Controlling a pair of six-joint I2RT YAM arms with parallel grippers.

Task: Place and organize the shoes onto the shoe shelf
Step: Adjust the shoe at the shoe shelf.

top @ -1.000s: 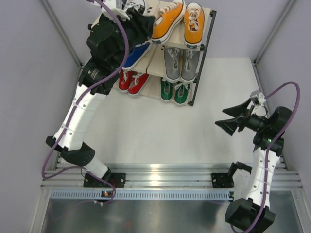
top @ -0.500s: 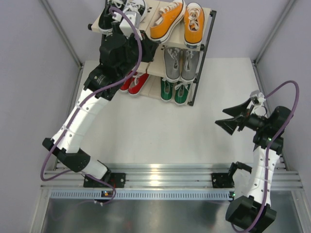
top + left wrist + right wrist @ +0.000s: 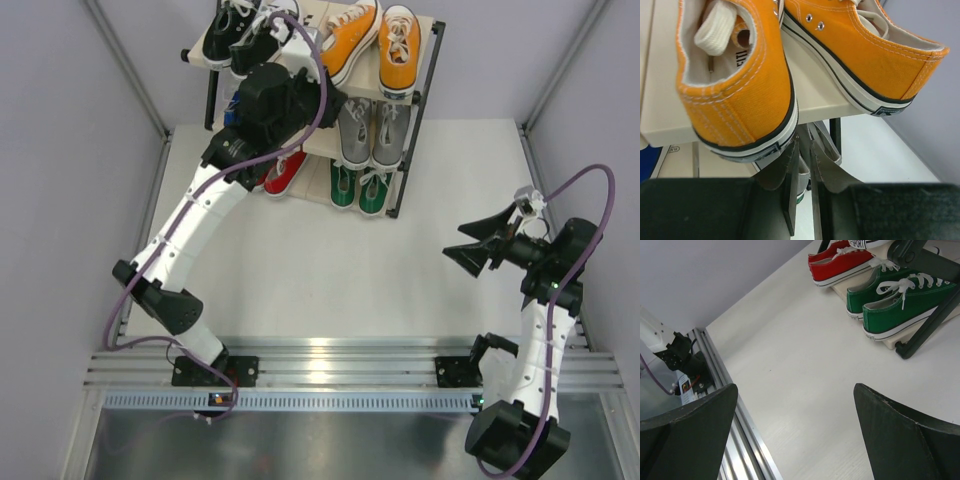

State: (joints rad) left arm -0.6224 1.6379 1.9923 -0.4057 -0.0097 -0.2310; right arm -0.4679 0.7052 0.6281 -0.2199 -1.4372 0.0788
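Note:
The shoe shelf [image 3: 432,80] stands at the back. Its top tier holds a black pair [image 3: 235,30] and an orange pair [image 3: 398,48]. A grey pair [image 3: 372,130] is on the middle tier. Red [image 3: 283,172] and green [image 3: 360,188] pairs are on the bottom tier. My left arm hides most of the blue shoes. My left gripper [image 3: 328,97] is shut and empty, just below the heel of the left orange shoe [image 3: 740,85], which overhangs the panel edge [image 3: 670,127]. My right gripper [image 3: 455,242] is open and empty over the table, far from the shelf.
Grey walls close in on both sides of the white table [image 3: 330,270]. An aluminium rail [image 3: 330,365] runs along the near edge. In the right wrist view the red [image 3: 840,265] and green [image 3: 900,305] shoes lie ahead, with the rail [image 3: 735,440] at left.
My left arm has swung right, from over the black pair to the heel of the left orange shoe. The black pair is now uncovered on the top tier. The right arm has not moved.

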